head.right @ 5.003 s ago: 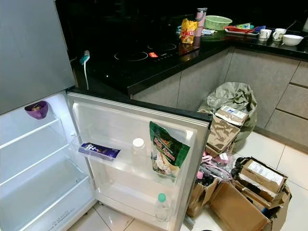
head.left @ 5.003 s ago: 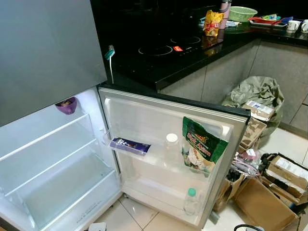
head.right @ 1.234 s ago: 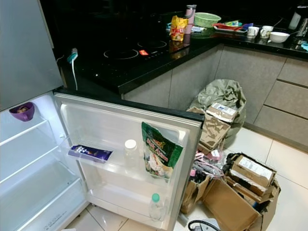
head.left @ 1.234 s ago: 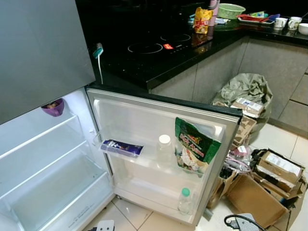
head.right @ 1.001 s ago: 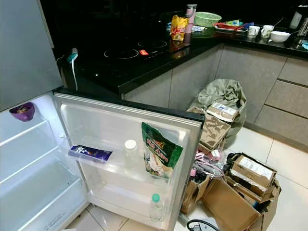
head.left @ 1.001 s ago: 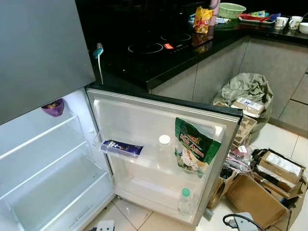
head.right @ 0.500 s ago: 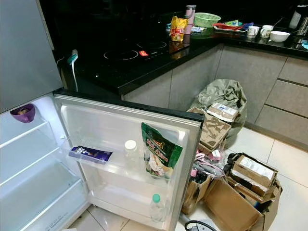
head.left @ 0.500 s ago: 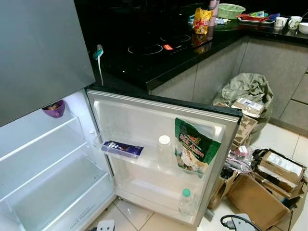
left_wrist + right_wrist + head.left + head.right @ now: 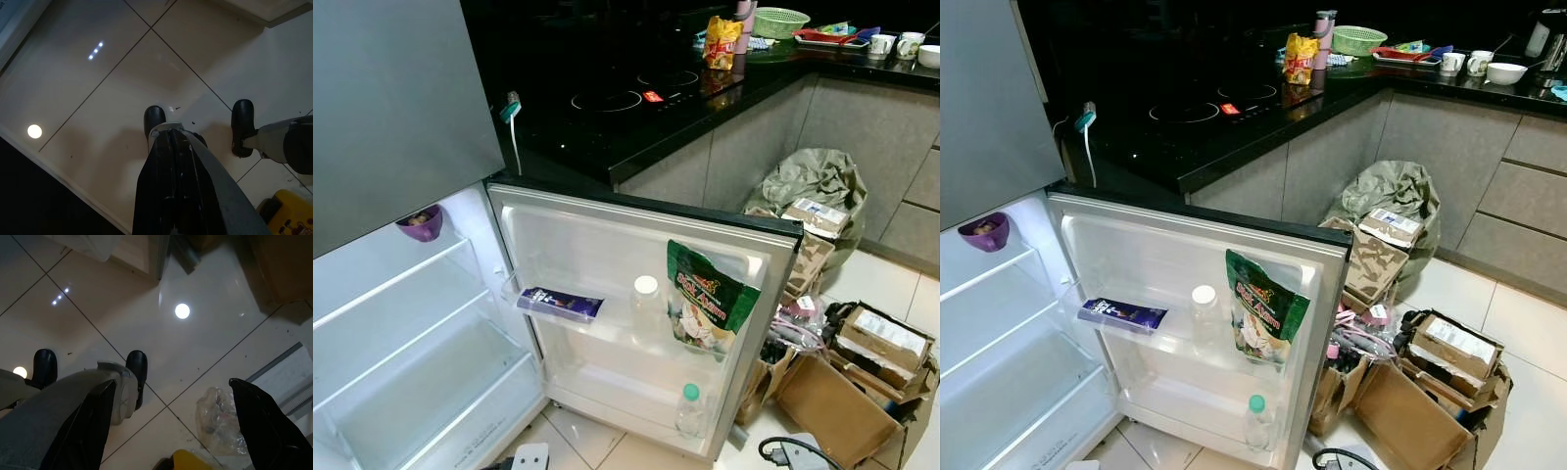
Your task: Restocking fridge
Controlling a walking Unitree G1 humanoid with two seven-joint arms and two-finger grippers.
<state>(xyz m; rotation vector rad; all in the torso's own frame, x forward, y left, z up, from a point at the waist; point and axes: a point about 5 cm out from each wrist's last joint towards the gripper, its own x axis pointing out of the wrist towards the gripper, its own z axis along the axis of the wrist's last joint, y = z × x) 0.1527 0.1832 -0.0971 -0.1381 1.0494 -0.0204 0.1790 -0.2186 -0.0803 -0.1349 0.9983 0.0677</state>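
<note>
Fridge (image 9: 401, 323) open, interior lit, glass shelves inside. Purple bowl (image 9: 420, 223) sits on top shelf, at the back near the hinge side.

Door (image 9: 607, 245) swung wide. Upper door rack holds a blue pack (image 9: 560, 304) lying flat, a white-capped bottle (image 9: 645, 304) upright beside it, and a green pouch (image 9: 708, 308) leaning at the outer end, sticking up above the rack. Green-capped bottle (image 9: 689, 411) stands in the bottom door rack, outer corner.

Black worktop (image 9: 636, 127) behind the door carries a hob (image 9: 636, 93), a yellow snack bag (image 9: 720, 41), a green basket (image 9: 779, 22), cups (image 9: 893, 44) and a tray (image 9: 827, 36) further along. Charger cable (image 9: 512, 122) hangs off the worktop edge next to the fridge.

Floor right of the door: grey sack (image 9: 818, 186) and several open cardboard boxes (image 9: 862, 372), close together.

Left gripper (image 9: 173, 161) hangs idle, pointing at floor tiles; jaws closed together, holding nothing. Right gripper (image 9: 171, 426) also hangs over the tiles; jaws spread wide, empty. Crumpled plastic bag (image 9: 220, 423) lies on the floor between its fingers in the right wrist view. Robot feet (image 9: 155, 120) are on the tiles below.
</note>
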